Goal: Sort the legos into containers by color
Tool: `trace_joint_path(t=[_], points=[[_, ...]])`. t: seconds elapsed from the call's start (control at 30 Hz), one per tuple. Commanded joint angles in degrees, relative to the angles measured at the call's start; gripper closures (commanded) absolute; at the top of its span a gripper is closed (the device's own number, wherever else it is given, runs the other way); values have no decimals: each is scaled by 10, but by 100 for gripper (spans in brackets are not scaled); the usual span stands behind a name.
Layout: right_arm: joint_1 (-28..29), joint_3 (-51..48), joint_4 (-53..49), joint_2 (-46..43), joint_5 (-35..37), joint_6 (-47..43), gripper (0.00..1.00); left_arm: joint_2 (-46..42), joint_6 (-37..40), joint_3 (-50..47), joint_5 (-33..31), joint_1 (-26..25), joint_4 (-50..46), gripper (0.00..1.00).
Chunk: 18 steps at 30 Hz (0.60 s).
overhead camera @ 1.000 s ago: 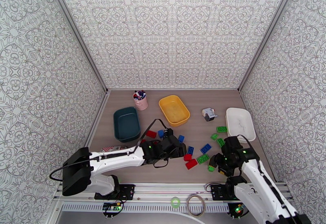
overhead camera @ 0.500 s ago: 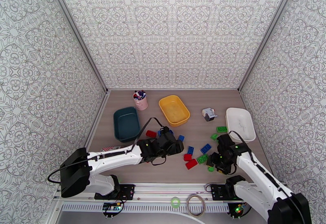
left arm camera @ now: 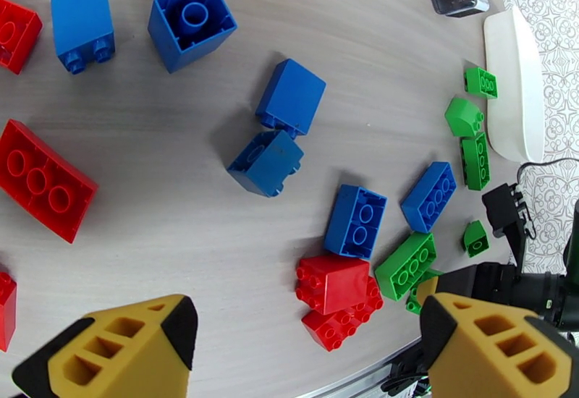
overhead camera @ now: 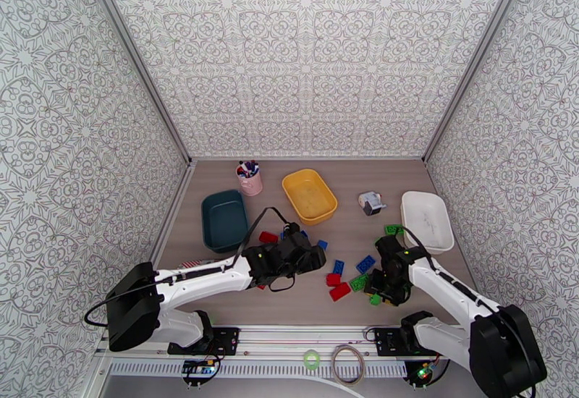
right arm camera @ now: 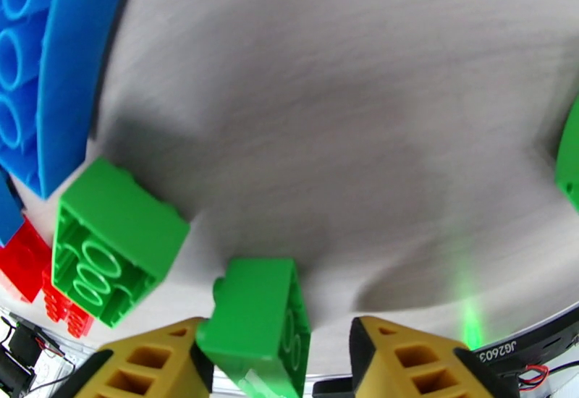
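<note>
**Left gripper** (left arm camera: 304, 316): fingers released and spread wide, with nothing between them. It hangs over loose legos (left arm camera: 354, 222) well to the left of the white tray (overhead camera: 427, 220).

**Right gripper** (right arm camera: 279, 331): sits near the front-left corner of the white tray. Its fingers straddle a tilted green brick (right arm camera: 253, 320). One finger (right arm camera: 145, 363) touches the brick and the other stands apart from it, so the brick is not clamped.

**Legos**: red, blue and green bricks lie scattered on the table (overhead camera: 347, 175), left of the white tray. Three green ones lie just beside its left rim.

**Other trays**: the yellow tray (overhead camera: 310, 195) stands left of the white tray. The teal tray (overhead camera: 224, 220) stands farther left.
</note>
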Motion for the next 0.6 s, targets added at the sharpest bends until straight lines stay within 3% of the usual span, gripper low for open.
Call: trace_joint_path(t=[0.0, 0.13, 0.57], points=[[9, 22, 12, 9, 22, 10, 46, 6, -4, 4, 10, 6, -2, 14], [12, 34, 19, 31, 19, 10, 46, 7, -5, 9, 7, 6, -4, 14], [25, 38, -24, 43, 30, 30, 65, -6, -10, 8, -7, 7, -25, 16]])
